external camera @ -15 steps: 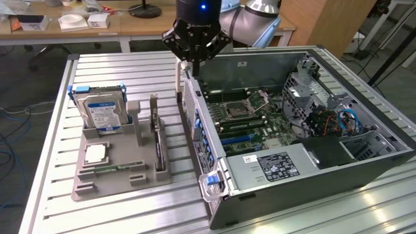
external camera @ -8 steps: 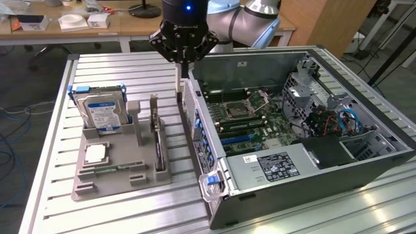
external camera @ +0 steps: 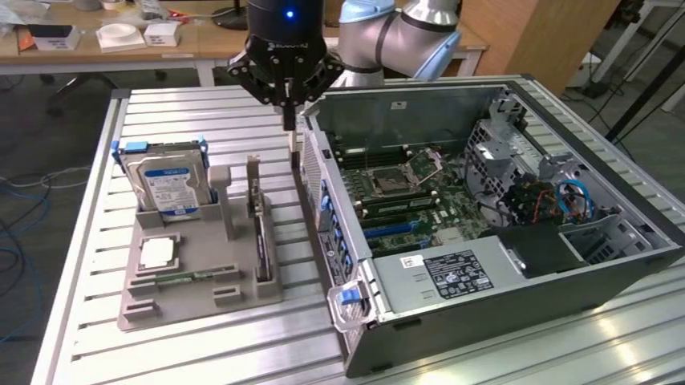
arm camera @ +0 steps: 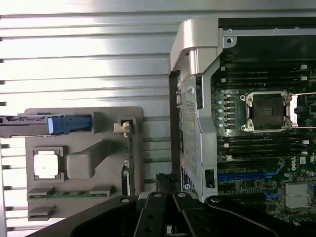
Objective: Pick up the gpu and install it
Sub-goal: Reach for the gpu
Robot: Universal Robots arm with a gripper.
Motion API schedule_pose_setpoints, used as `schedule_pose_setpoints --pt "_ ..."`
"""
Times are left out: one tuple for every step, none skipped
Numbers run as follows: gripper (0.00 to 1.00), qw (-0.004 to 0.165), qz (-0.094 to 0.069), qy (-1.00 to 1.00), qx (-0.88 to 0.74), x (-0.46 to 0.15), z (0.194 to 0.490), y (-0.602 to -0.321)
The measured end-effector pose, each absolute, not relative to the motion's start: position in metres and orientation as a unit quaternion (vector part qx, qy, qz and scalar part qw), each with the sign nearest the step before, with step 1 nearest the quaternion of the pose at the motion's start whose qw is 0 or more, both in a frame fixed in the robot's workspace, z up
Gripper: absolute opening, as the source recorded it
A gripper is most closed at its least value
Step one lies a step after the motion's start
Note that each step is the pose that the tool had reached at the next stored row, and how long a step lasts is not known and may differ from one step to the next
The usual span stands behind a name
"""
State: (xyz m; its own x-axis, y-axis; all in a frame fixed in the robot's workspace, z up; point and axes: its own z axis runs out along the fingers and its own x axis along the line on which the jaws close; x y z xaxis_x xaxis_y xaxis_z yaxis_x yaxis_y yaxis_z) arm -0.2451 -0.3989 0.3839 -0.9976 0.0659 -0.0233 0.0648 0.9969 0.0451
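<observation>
Hanging closed tight on nothing, the gripper (external camera: 287, 120) sits above the slatted table (external camera: 192, 341) between grey holder (external camera: 176, 301) and computer case (external camera: 460, 333); the gpu (external camera: 258, 216) stands on edge along the holder's case-side edge.

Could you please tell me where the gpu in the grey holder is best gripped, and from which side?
Probably the upper long edge of the gpu, from straight above, pinching across the thin faces. The card stands on edge in a slot of the grey holder, so only its top is free, and the computer case beside it leaves little room for a sideways approach.
</observation>
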Motion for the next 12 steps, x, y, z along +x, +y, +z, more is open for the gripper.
schedule_pose_setpoints --pt "0.11 0.012 0.022 0.999 0.033 -0.247 0.384 -0.399" --pt "0.11 0.012 0.022 0.999 0.032 -0.249 0.384 -0.399" --pt "0.11 0.012 0.022 0.999 0.032 -0.251 0.383 -0.399" --pt "0.11 0.012 0.022 0.999 0.032 -0.253 0.383 -0.399" --pt "0.11 0.012 0.022 0.999 0.032 -0.255 0.383 -0.399" --pt "0.11 0.012 0.022 0.999 0.032 -0.257 0.383 -0.399" --pt "0.11 0.012 0.022 0.999 0.031 -0.259 0.383 -0.399" --pt "0.11 0.012 0.022 0.999 0.031 -0.261 0.383 -0.399" --pt "0.11 0.012 0.022 0.999 0.031 -0.264 0.383 -0.399" --pt "0.11 0.012 0.022 0.999 0.031 -0.266 0.383 -0.399" --pt "0.11 0.012 0.022 0.999 0.031 -0.268 0.382 -0.399" --pt "0.11 0.012 0.022 0.999 0.030 -0.270 0.382 -0.399"
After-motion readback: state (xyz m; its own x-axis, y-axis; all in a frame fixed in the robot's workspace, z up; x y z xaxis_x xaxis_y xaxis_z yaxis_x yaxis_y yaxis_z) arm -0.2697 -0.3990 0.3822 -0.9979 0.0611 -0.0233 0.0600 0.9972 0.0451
